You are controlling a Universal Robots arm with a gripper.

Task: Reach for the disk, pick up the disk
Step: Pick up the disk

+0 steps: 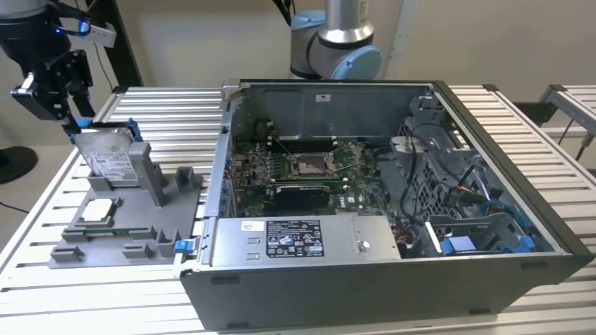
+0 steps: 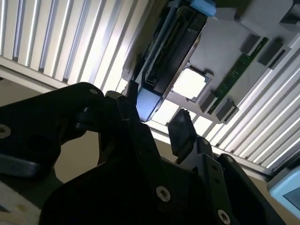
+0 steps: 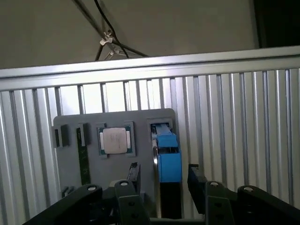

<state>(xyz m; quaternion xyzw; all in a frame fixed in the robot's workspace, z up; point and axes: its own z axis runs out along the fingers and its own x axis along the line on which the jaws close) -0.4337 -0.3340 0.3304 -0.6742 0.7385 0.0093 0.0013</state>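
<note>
While the disk stood on edge in its slot at the back of the grey fixture, leaning a little, with its white label facing outward and its blue bracket uppermost, the work looked to be at the end of the reach and short of the pick-up. The gripper hung over the top edge of the disk, at the exterior view's left, above the slatted metal table. In the first wrist view the gripper was spread, its two black fingers standing on either side of the blue-framed disk with nothing clamped between them. In the second wrist view the gripper showed the same straddle of the disk. One finger lay very close to the blue corner there, though whether it touched could not be told from that angle. Judged from this, a grasp would call for the fingers to sit squarely against the broad faces of the disk before closing, and for a lift in line with the slot so the bracket would not bind. The arm rose from behind the open computer case, with its wrist end pointing down and slightly inward toward the fixture. The small square chip lay flat in its own recess, nearer the front of the fixture and apart from the gripper.
</note>
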